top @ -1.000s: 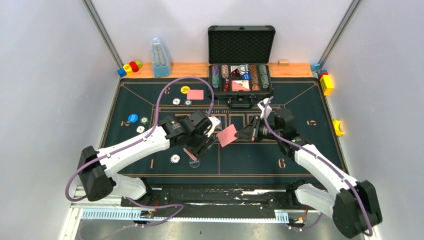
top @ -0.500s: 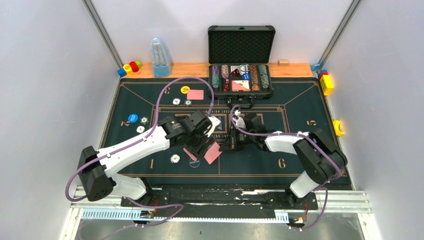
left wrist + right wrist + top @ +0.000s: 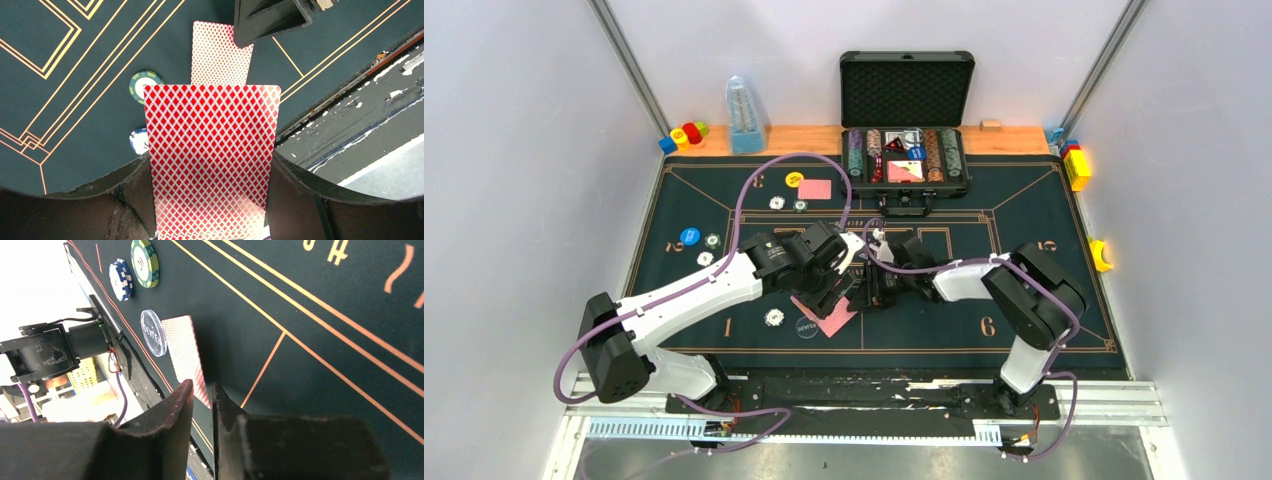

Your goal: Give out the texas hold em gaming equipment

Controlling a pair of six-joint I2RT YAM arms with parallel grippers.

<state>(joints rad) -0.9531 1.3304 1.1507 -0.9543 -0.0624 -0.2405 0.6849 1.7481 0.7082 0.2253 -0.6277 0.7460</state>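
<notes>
Left wrist view — held card (image 3: 212, 160) shows red-white diamond lattice back.

Matt felt mat (image 3: 924, 330), smooth red-backed card (image 3: 212, 160), scuffed black plastic fingers (image 3: 310, 200), wooden ledge (image 3: 804, 138)

Laboratory robot cell: dark green felt-covered table (image 3: 804, 138) enclosed by plain grey-white wall panels (image 3: 514, 150) and slanted aluminium frame posts (image 3: 629, 65); two white jointed arms (image 3: 689, 295) bolted to black metal base rail (image 3: 874, 385).

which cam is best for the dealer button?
Right wrist: the dealer button shows whole, with its lettering legible. Top external shows the button small, lettering blurred. Left wrist: not visible.
</notes>
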